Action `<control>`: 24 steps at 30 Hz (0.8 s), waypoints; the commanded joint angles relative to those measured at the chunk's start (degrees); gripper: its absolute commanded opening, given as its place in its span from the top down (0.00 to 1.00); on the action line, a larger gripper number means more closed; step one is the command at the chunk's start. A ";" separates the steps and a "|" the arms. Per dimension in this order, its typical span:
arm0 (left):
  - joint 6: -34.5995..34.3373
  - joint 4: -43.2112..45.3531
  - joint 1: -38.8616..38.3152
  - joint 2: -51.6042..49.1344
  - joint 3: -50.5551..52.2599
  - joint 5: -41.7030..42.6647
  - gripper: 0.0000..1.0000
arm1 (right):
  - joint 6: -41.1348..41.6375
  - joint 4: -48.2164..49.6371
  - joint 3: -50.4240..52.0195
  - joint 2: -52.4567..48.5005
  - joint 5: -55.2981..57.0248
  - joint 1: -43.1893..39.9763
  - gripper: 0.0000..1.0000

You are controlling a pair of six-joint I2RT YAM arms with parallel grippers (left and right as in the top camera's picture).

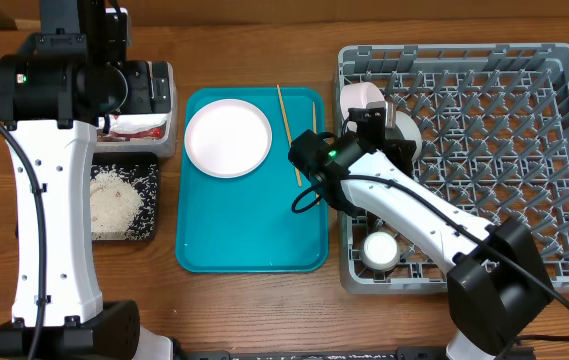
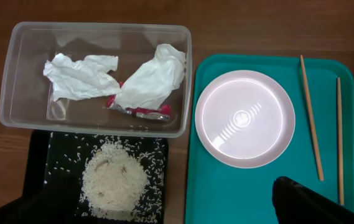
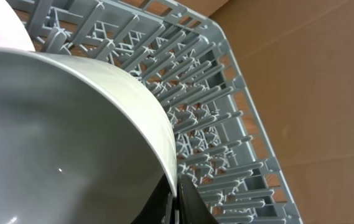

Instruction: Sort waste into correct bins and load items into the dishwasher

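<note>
My right gripper (image 3: 177, 186) is shut on the rim of the pale greyish bowl (image 3: 58, 143), held over the left part of the grey dish rack (image 1: 484, 150); this shows from overhead too (image 1: 404, 135). A white bowl (image 1: 361, 97) and the small white cup (image 1: 380, 250) sit in the rack. My left gripper (image 2: 177, 208) is open and empty above the clear tub (image 2: 15, 74) and black tray (image 2: 40, 155). The tub holds two crumpled napkins (image 2: 80, 74) and a red-marked wrapper (image 2: 139, 111). Rice (image 2: 113, 180) lies in the black tray. The plate (image 2: 245, 118) and two chopsticks (image 2: 310, 118) lie on the teal tray (image 2: 239, 193).
The teal tray (image 1: 244, 230) lies between the bins and the rack on the wooden table. The rack's pegs (image 3: 226, 106) stand close under the held bowl. My left arm's black wrist and gripper cover part of the tub from overhead.
</note>
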State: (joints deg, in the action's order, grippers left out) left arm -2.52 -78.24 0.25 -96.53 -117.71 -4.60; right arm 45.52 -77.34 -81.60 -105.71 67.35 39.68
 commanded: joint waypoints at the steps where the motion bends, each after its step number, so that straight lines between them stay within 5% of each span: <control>1: 1.29 0.04 0.15 0.61 -0.90 -0.48 0.00 | 1.18 -0.59 0.28 0.13 -2.78 -0.13 0.96; 13: 1.29 0.04 0.15 0.61 -0.90 -0.48 0.00 | 11.58 -13.07 0.28 0.13 13.73 0.07 0.96; 24: 1.29 0.04 0.15 0.59 -0.90 -0.46 0.00 | 11.54 -8.81 0.28 0.13 -2.25 0.07 0.96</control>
State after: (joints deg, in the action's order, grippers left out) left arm -2.52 -78.24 0.25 -96.53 -117.71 -4.60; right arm 55.88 -86.43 -81.36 -105.71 68.97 39.75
